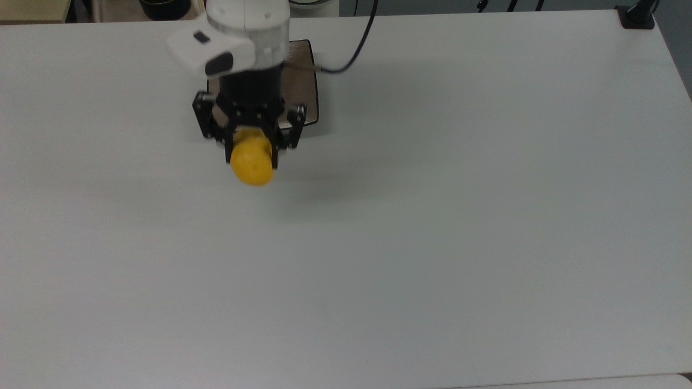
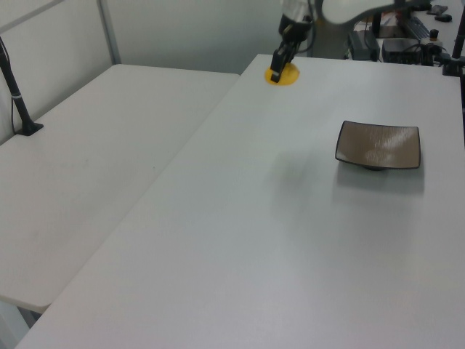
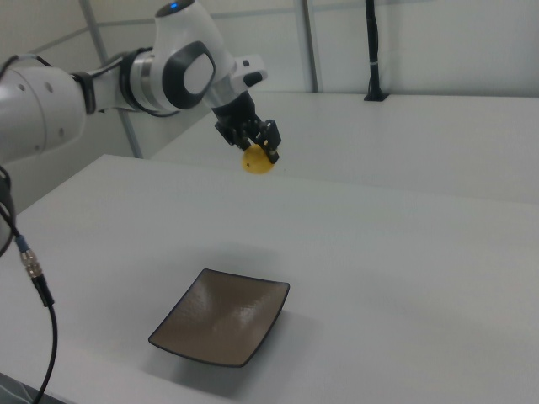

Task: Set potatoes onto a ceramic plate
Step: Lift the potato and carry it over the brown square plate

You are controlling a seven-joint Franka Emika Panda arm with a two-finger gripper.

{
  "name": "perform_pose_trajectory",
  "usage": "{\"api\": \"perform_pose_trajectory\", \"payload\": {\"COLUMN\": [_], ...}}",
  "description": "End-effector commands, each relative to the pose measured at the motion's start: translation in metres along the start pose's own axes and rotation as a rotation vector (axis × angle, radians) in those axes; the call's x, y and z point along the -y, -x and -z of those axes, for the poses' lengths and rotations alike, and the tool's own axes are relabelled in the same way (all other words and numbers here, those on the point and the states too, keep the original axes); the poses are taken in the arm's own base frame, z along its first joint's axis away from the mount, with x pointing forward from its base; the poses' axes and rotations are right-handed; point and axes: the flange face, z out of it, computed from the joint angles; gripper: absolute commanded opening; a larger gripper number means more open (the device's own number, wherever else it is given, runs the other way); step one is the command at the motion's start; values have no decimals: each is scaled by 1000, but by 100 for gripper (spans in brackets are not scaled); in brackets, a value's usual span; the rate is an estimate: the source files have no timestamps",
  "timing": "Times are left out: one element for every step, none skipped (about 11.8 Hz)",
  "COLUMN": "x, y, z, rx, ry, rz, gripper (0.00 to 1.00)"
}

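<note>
Fingers (image 1: 273,146) pinch the potato (image 1: 252,163) on both sides, so your gripper (image 3: 259,152) carries it high above the white table (image 1: 432,216), clear of the surface. You can read no writing or brand mark anywhere. Your ceramic plate (image 3: 223,316) sits bare on the table, and in the top view the arm (image 1: 246,32) covers much of it. A black cable (image 1: 354,46) trails from the wrist.
</note>
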Motion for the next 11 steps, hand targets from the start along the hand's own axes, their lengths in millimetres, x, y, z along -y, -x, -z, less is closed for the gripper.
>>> {"api": "perform_pose_trajectory", "payload": {"x": [-14,-17,-20,-25,-30,-31,-30,-30,-29,-28,-28], "y": [40,51,66,80,95,111,127,140,149,156,165], "z": [53,67,75,80,78,72,63,56,48,37,28], "rx": [138,189,246,282,309,337,371,394,408,429,444], "ry": [-63,-99,-112,-119,-129,-135,-142,-148,-151,-152,-153], "rz": [37,67,92,97,91,96,112,122,125,124,125], "gripper": [23,23,23,23,23,23,23,23,23,23,23]}}
